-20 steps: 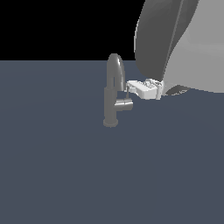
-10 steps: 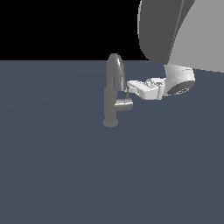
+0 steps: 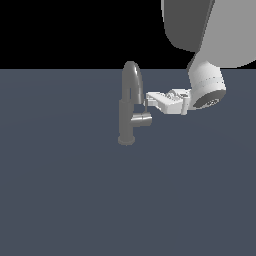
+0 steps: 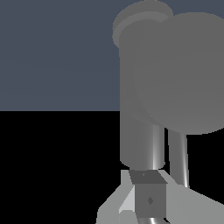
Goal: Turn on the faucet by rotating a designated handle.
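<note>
So since a second ago the arm's big upper links have swung up and off toward the exterior view's right, and the round wrist end now shows clear of them; the gripper (image 3: 148, 100) itself has barely shifted, parked right by the spout the whole time; the faucet (image 3: 129, 107) hasn't budged.

Where things sit: the faucet stands upright on the dark desk (image 3: 60, 190), about the middle of the exterior view; the handle (image 3: 141, 119) juts out of its body toward the exterior view's right, with the thin lever rod rising from it; the gripper is just above the handle stub, tips right at the spout's side.

Jaws: can't honestly tell; the wrist view shows a grey finger pad (image 4: 148, 197) close up against the rod and the faucet body (image 4: 140, 131), but whether anything is pinched is hidden.

What could go wrong, my guess:

- the tips look level with the rod's upper end, not its middle; a push there could just slide off the top, and the handle won't turn
- the fingers are so near the spout that a sideways sweep could jam against it instead of the rod; the arm would then shove a fixed pipe
- if the rod isn't actually between the fingers, the rotation goes through thin air
- the wrist is reaching in flat from the side; a long arc may run it out of reach partway.
</note>
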`<state>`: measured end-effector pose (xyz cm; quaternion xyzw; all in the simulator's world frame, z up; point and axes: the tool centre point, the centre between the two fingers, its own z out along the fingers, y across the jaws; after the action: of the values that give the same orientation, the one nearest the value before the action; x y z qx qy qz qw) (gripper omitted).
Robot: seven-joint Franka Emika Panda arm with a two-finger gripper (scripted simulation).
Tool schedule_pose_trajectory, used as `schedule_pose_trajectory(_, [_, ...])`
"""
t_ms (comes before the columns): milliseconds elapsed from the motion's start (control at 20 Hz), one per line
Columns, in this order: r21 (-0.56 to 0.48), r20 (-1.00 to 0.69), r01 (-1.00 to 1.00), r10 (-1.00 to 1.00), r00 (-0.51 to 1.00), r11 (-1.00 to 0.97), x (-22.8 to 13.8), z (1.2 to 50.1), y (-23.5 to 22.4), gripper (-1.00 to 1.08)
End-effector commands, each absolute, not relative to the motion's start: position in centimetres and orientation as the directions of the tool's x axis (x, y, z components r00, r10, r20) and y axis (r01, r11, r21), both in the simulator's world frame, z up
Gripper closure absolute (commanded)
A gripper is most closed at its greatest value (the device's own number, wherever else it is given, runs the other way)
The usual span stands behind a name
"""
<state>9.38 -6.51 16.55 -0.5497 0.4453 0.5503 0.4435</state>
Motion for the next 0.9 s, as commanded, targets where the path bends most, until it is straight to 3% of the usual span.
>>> schedule_pose_trajectory(0, [0.003, -1.000, -0.977, 0.000, -0.003, -0.212, 8.9, 16.7, -6.6, 1.08])
schedule_pose_trajectory(850, [0.001, -1.000, -0.977, -0.001, -0.001, -0.211, 6.8, 17.0, -6.9, 1.08])
